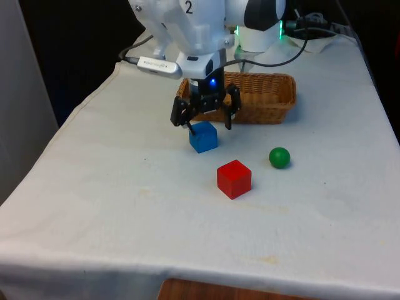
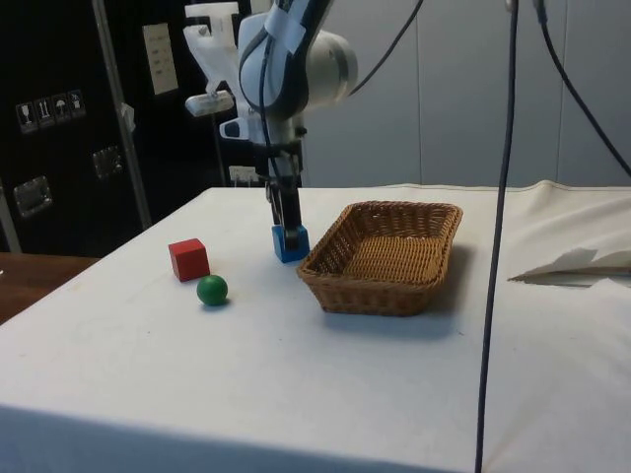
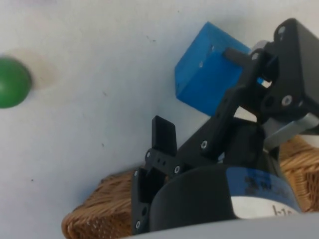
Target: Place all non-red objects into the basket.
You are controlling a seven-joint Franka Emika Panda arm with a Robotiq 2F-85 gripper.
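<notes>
A blue cube (image 1: pixel 203 137) (image 2: pixel 291 243) (image 3: pixel 207 79) rests on the white cloth just in front of the wicker basket (image 1: pixel 275 103) (image 2: pixel 365 286) (image 3: pixel 94 211). My gripper (image 1: pixel 208 124) (image 2: pixel 286 222) (image 3: pixel 198 92) hovers low over the cube, open, fingers spread wide. One fingertip (image 3: pixel 233 52) sits at the cube's upper edge; the other stands off to its side. A green ball (image 1: pixel 279 157) (image 2: pixel 212 290) (image 3: pixel 10 82) and a red cube (image 1: pixel 234 179) (image 2: pixel 188 259) lie nearer the table's front, apart from the gripper. Nothing lies in the basket.
Cables (image 2: pixel 503 197) hang down at the side view's right, past the basket. The table edge runs close along the front view's left.
</notes>
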